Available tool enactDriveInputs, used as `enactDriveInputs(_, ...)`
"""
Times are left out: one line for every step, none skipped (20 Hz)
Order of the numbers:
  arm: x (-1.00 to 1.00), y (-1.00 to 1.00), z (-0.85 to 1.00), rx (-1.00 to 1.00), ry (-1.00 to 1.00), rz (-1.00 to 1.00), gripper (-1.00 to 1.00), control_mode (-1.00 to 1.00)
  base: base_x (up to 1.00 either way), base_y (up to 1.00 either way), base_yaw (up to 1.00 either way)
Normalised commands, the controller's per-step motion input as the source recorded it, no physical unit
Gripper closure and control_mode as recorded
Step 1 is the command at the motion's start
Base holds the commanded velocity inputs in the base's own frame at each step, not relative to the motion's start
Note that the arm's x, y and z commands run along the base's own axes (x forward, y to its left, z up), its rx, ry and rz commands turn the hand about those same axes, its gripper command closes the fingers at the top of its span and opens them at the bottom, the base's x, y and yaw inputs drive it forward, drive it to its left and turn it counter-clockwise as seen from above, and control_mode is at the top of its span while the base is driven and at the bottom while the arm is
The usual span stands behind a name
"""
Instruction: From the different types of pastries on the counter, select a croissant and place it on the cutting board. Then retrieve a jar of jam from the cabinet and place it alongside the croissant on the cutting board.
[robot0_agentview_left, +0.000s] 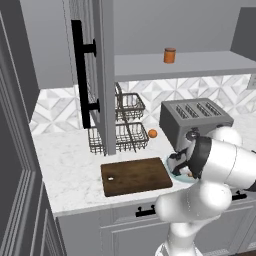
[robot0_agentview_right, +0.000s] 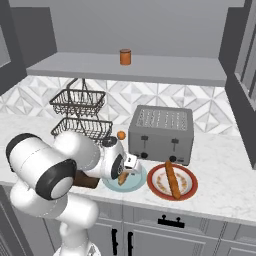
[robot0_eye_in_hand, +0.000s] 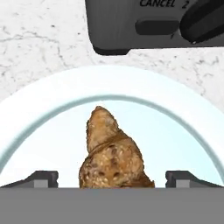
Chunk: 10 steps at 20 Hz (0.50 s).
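Observation:
A golden-brown croissant (robot0_eye_in_hand: 111, 157) lies on a round pale blue plate (robot0_eye_in_hand: 43, 109) in front of the toaster. My gripper (robot0_eye_in_hand: 114, 178) is open and low over that plate, one dark fingertip (robot0_eye_in_hand: 41, 178) on each side of the croissant, with gaps to both. From the right base view the croissant (robot0_agentview_right: 122, 177) sits under the hand (robot0_agentview_right: 126, 171). The dark brown cutting board (robot0_agentview_left: 136, 176) lies bare on the counter (robot0_agentview_left: 65, 165), left of the plate. The orange-red jar of jam (robot0_agentview_left: 170, 55) stands on the shelf of the cabinet (robot0_agentview_left: 200, 65), whose door (robot0_agentview_left: 102, 75) is swung open.
A grey toaster (robot0_agentview_right: 161, 132) stands right behind the plate. To its right, a long brown stick pastry (robot0_agentview_right: 172, 181) lies on a red-rimmed plate (robot0_agentview_right: 155, 182). A two-tier wire basket (robot0_agentview_left: 127, 127) and a small orange fruit (robot0_agentview_left: 152, 133) sit at the back.

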Motion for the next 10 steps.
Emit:
enactDriveInputs(0.35, 0.44, -0.83, -0.13, 0.02, 0.0, 1.0, -1.0, 0.0, 0.0, 0.0)
enactDriveInputs(0.29, 0.34, -0.82, -0.13, 0.02, 0.0, 1.0, -1.0, 0.0, 0.0, 0.0)
enactDriveInputs(0.16, 0.26, -0.9, -0.11, 0.0, 0.0, 1.0, -1.0, 0.0, 0.0, 0.0)
enactDriveInputs(0.07, 0.14, -0.94, -0.11, 0.01, 0.0, 1.0, -1.0, 0.0, 0.0, 0.0)
enactDriveInputs(0.0, 0.13, -0.97, -0.12, 0.01, 0.0, 1.0, -1.0, 0.0, 0.0, 0.0)
enactDriveInputs(0.0, 0.1, -1.0, -0.12, 0.0, 0.0, 1.0, -1.0, 0.0, 0.0, 0.0)
enactDriveInputs(0.0, 0.1, -1.0, -0.11, 0.0, 0.0, 1.0, -1.0, 0.0, 0.0, 0.0)
enactDriveInputs(0.0, 0.09, -0.97, -0.09, 0.0, 0.0, 1.0, -1.0, 0.0, 0.0, 0.0)
enactDriveInputs(0.0, 0.03, -0.79, -0.06, 0.0, 0.0, 1.0, -1.0, 0.0, 0.0, 0.0)
enactDriveInputs(0.0, 0.0, -0.82, -0.07, 0.0, 0.0, 1.0, -1.0, 0.0, 0.0, 0.0)
